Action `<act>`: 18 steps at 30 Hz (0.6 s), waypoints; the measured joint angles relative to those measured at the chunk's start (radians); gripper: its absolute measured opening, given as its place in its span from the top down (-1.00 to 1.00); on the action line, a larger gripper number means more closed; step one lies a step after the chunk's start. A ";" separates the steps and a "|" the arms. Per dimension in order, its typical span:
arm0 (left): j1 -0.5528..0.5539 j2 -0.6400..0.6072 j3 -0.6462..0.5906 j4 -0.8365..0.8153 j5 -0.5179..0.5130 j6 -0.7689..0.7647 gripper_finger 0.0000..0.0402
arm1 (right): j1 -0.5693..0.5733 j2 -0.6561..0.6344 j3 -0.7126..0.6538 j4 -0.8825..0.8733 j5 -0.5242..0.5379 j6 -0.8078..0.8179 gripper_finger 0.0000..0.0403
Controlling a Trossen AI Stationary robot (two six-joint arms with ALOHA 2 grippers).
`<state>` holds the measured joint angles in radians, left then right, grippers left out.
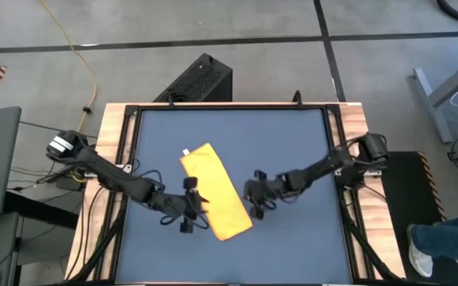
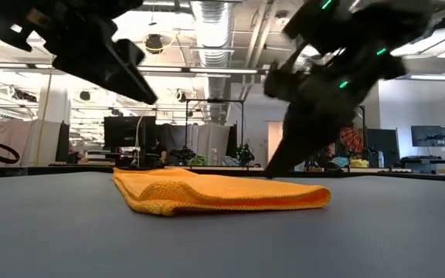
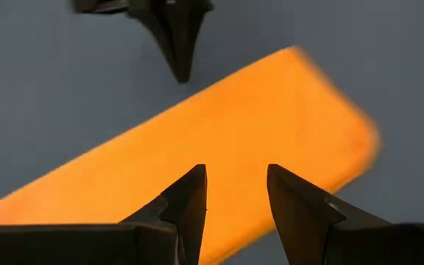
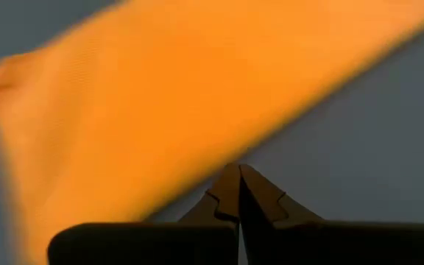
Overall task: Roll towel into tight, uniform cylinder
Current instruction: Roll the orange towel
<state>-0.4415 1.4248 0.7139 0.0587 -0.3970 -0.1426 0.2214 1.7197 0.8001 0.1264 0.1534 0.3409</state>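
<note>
The yellow towel (image 1: 215, 191) lies folded into a long flat strip, slantwise on the dark blue mat (image 1: 293, 135), with a small white tag (image 1: 185, 152) at its far end. It also shows in the low view (image 2: 215, 191). My left gripper (image 1: 191, 205) is open and hovers above the towel's left long edge (image 3: 234, 193), clear of the cloth in the low view (image 2: 141, 89). My right gripper (image 1: 253, 200) is shut. Its tips point down at the towel's right long edge (image 2: 273, 171) near the middle of the strip (image 4: 238, 177). My right gripper's shut fingertips (image 4: 230, 184) come slanting down from the table's right side, next to the towel's right long edge (image 4: 219, 151). I cannot tell whether they touch the cloth or only the mat beside it. The towel lies flat.
The mat fills the wooden-framed table (image 1: 114, 127), with bare mat on all sides of the towel. A black box (image 1: 197, 79) stands on the floor beyond the far edge. A person's leg (image 1: 448, 238) shows at the right.
</note>
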 joint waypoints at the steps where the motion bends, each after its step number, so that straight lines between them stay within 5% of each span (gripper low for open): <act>1: 0.003 0.018 0.000 0.042 0.029 0.021 0.33 | 0.029 -0.001 -0.002 0.002 0.021 0.015 0.89; 18: 0.156 0.178 0.006 0.026 0.125 0.042 0.33 | 0.239 0.001 -0.005 0.033 0.056 0.118 0.89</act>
<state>-0.2858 1.6032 0.7197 0.0846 -0.2716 -0.1005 0.4606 1.7210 0.7948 0.1596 0.2096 0.4587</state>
